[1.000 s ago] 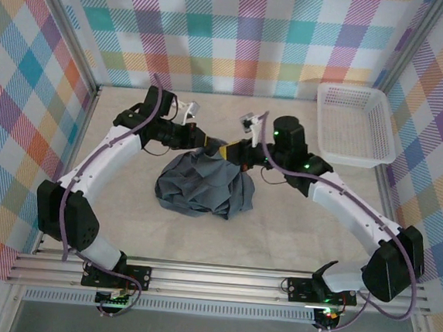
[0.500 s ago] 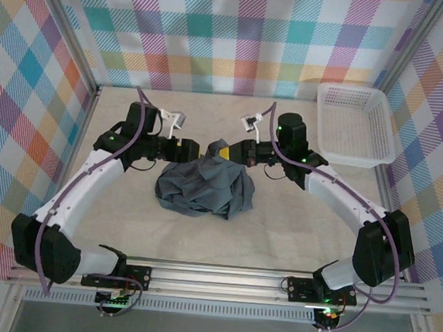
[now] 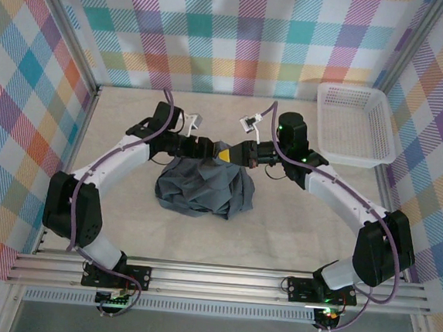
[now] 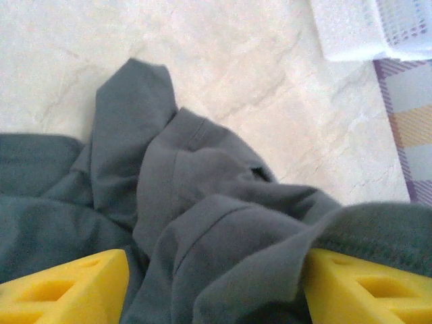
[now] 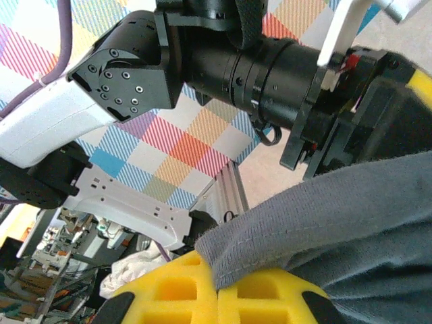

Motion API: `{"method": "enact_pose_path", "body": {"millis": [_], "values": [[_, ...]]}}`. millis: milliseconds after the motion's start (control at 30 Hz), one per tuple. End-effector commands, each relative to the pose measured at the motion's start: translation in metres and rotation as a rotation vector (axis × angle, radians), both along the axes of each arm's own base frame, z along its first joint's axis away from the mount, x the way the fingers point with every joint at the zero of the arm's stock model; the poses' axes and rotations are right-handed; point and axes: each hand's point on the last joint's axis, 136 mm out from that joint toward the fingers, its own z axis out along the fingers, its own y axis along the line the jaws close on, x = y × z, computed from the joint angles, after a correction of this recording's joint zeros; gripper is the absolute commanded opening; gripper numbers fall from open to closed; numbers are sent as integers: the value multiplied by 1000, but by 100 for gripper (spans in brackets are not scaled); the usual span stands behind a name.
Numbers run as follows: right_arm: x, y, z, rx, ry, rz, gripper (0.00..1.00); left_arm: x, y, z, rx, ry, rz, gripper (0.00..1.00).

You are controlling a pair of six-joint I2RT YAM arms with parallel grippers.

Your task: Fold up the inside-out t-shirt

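Beige, stone-patterned bench (image 3: 293,234) carries your scene. The shirt (image 3: 204,192) lies crumpled in a heap at mid-bench, unfolded, with one peak of cloth drawn up toward the far edge. The basket (image 3: 352,158) sits well apart in the far right corner, out of the work. Your two arms meet nose to nose over that peak. The right gripper (image 5: 216,297) has its yellow pads pressed together on a stitched hem, which seems to be why the cloth stands up, offered to the other arm. The left gripper (image 4: 216,297) stands with jaws apart and folds of cloth lying between its fingers (image 4: 67,290). It looks placed to take a second hold beside the first, so you can spread the shirt before folding.
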Motion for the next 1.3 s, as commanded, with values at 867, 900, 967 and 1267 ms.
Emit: {"method": "enact_pose_path", "body": {"millis": [867, 900, 967, 1267], "values": [[-14, -36, -27, -73, -78, -50, 5, -38, -17, 41, -127, 6, -151, 41], [-15, -39, -35, -109, -81, -61, 4, -41, -21, 30, -72, 23, -160, 48], [-17, -44, -55, -171, -62, -82, 2, -39, -26, 10, -4, 49, -152, 56], [-27, -48, -85, -204, 54, -72, 1, -22, -26, -36, 184, 60, -107, 49]]}}
